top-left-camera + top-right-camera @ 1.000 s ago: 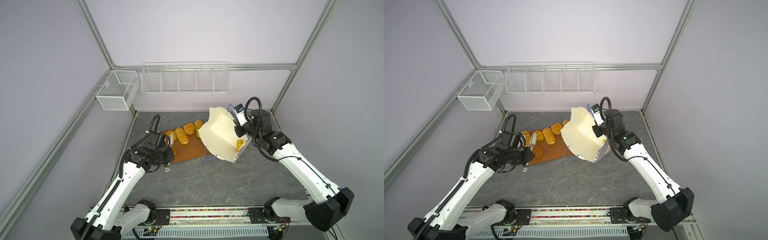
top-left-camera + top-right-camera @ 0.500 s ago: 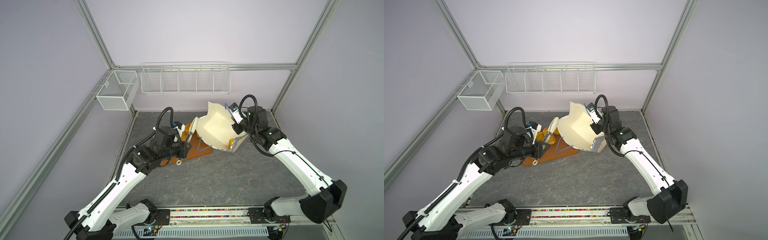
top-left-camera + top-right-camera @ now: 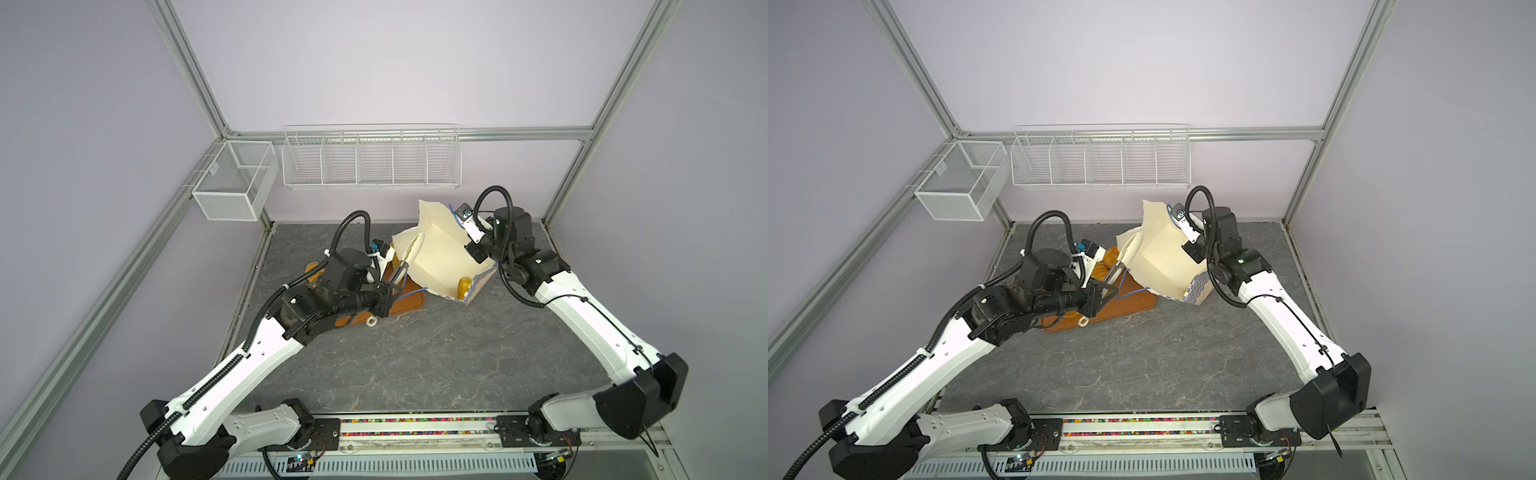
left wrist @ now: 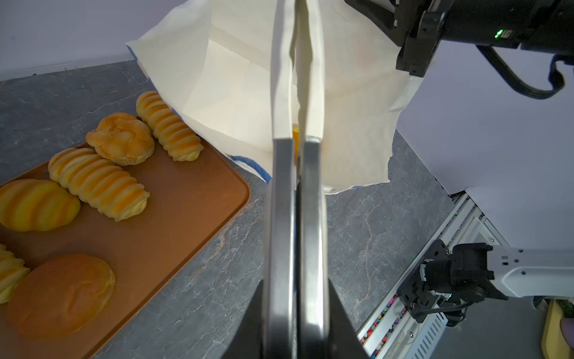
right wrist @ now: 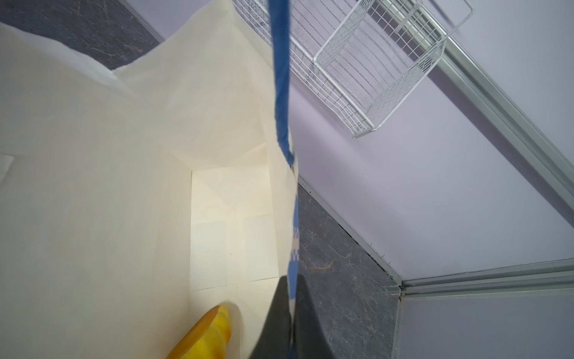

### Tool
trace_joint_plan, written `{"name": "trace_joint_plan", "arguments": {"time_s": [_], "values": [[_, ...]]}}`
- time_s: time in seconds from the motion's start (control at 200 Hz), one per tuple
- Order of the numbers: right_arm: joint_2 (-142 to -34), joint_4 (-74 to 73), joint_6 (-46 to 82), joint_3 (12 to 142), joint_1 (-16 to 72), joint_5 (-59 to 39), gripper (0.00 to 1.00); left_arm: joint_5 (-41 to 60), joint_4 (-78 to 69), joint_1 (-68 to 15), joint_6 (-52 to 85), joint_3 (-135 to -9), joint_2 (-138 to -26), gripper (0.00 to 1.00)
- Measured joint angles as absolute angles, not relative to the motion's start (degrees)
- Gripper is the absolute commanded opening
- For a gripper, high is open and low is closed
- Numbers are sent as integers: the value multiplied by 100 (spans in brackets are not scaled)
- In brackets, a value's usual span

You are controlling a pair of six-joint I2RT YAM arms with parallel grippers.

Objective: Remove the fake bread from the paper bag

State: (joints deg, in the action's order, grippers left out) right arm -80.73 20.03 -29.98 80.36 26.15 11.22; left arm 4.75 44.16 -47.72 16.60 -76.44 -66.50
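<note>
Left gripper (image 3: 395, 289) moved up to tall cream-white paper bag (image 3: 440, 257) mouth, jaws closed on tongs; right gripper (image 3: 460, 216) clamped on bag rim.

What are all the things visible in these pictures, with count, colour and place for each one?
grey stone-patterned table: one, under everything
flat brown tray: one, on the table, left of the bag
cream-white paper bag: one, tilted, beside the tray
golden-yellow ridged and round toy bread: six, one browner, on the tray
seventh yellow toy bread: one, inside the bag
long white wire rack: one, back wall
white mesh box basket: one, left frame rail
left gripper: one, closed on white-tipped metal tongs, their tips at the bag's mouth
right gripper: one, shut on the bag's wall
</note>
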Motion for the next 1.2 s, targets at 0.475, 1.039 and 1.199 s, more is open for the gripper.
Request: {"name": "trace_joint_plan", "arguments": {"time_s": [0.475,1.039,1.199], "values": [[-8073,2161,-3334,8219,2471,1234,7,692,4066,-4971,1448,-8077,-7714,13],[-7485,2187,-3120,7192,2602,539,7,757,3546,-5892,1658,-7782,-9421,10],[-6641,2069,-2882,6425,2814,464,7,757,3450,-6178,1846,-7655,-9443,10]]}}
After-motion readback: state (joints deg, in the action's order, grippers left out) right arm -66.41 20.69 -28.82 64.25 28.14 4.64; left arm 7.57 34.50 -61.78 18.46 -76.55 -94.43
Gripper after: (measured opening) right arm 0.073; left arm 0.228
